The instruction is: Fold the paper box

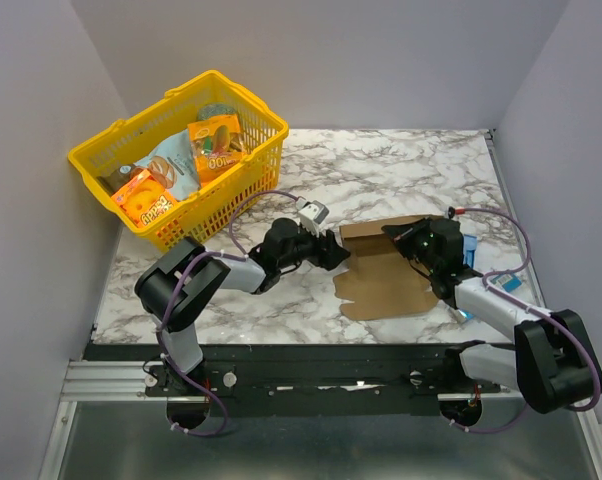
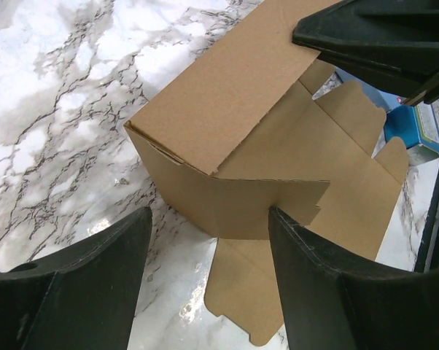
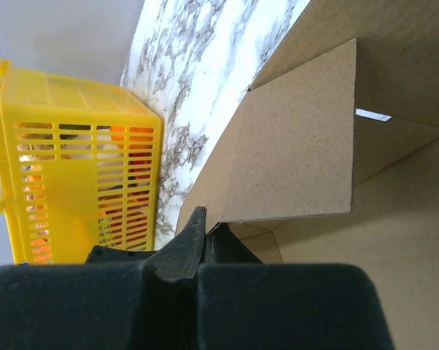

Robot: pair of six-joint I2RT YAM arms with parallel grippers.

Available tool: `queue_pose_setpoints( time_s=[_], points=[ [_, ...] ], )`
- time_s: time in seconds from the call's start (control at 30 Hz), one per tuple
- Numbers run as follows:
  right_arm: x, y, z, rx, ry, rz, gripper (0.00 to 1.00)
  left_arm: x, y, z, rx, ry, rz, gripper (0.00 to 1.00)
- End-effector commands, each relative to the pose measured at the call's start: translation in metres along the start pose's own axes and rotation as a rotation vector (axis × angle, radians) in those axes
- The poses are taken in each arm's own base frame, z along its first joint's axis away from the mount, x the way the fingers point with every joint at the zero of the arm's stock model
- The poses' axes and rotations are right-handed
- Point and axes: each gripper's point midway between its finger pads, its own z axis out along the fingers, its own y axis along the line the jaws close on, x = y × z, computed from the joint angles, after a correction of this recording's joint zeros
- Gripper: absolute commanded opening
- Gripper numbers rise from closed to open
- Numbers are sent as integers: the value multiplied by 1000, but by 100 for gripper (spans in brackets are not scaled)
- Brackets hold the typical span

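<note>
Left pincer (image 1: 326, 248) is wide open, straddling the raised left corner of the paper box (image 1: 386, 280). In the left wrist view its fingers (image 2: 81, 284) flank the standing wall and a short side flap, and neither is clearly touching card. My read: it's lined up to squeeze that corner square or push the flap in. Right pincer (image 1: 413, 240) is fully closed, fingertips (image 3: 197, 233) together, at the box's upper far-right edge over the folded-up panel. It looks like a brace so the panel doesn't flop back while the left works; can't tell if any card is nipped between the tips. Box sits on the worktop (image 1: 401, 170), partly formed: one long panel and an end wall stand up on its far-left side, and the rest of the die-cut sheet with tabs lies flat on its near side. Yellow basket (image 1: 131, 160) of snack packs is well off the box's far-left, out of the way. Small blue packet (image 1: 469, 250) is just beside the box's right edge, under the right arm, a snag risk if the sheet slides that way. Judging progress as early-to-mid: most flaps are not yet up.
</note>
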Motion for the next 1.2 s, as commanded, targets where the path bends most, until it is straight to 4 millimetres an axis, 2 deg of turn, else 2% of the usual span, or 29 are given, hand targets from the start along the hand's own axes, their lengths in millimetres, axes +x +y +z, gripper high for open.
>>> queue_pose_setpoints(
  time_s=[0.0, 0.03, 0.2, 0.43, 0.63, 0.73, 0.97, 1.17],
  points=[
    [3, -22, -5, 52, -17, -28, 1, -10, -11, 7, 59, -36, 63, 73],
    [2, -17, -6, 25, -27, -28, 1, -7, -10, 7, 57, -23, 68, 73],
    [9, -33, -12, 34, -20, -46, 0, 4, -4, 6, 27, 7, 125, 71],
    [8, -41, -20, 56, -36, -57, 0, 23, -5, 7, -29, 62, 240, 68],
    [8, -52, -26, 91, -46, -62, 0, 32, 8, 3, -108, 72, 269, 67],
    [10, -58, -28, 106, -44, -61, 0, 25, 4, 3, -97, 36, 262, 68],
    [9, -59, -30, 110, -49, -60, 0, 7, -20, 3, 0, -14, 242, 70],
    [8, -68, -31, 133, -64, -76, 1, 11, -23, 7, 31, 23, 274, 67]
  ],
)
